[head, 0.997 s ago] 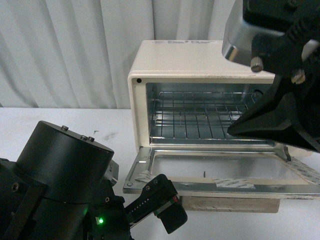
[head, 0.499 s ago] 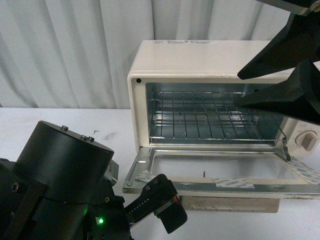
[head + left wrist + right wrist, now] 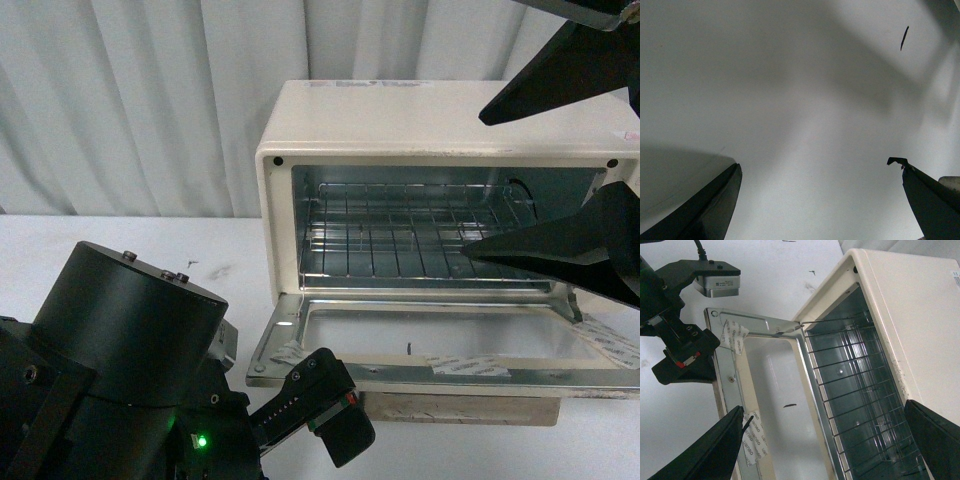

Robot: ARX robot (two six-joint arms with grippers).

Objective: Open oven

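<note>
Front view, starting closest to me: my left arm sits low at the near side. Its wrist camera shows the left tool [image 3: 816,163] spread wide with nothing in it, over bare counter [image 3: 790,90].

Just beyond that is the door [image 3: 440,335], lying down flat and reaching toward me, hinged along its far edge. So I'd call the job done or all but done.

The beige bar handle [image 3: 460,408] shows under the door's near edge. That's the place to take hold, mid-bar, so the pull stays even on both hinges. I expect a stiff metal frame with a glass pane in it, so no knocks and no letting it drop.

Next back is the oven [image 3: 400,115], standing on the counter with its mouth facing me and its long axis running left to right. It's a rigid box but looks light, and I'd guess it slides if tugged hard. The wire rack [image 3: 400,230] sits level inside.

The right tool [image 3: 475,185] hangs in front of the oven's right side, fingers far apart and gripping nothing.

Behind everything is a pale curtain [image 3: 150,100].
</note>
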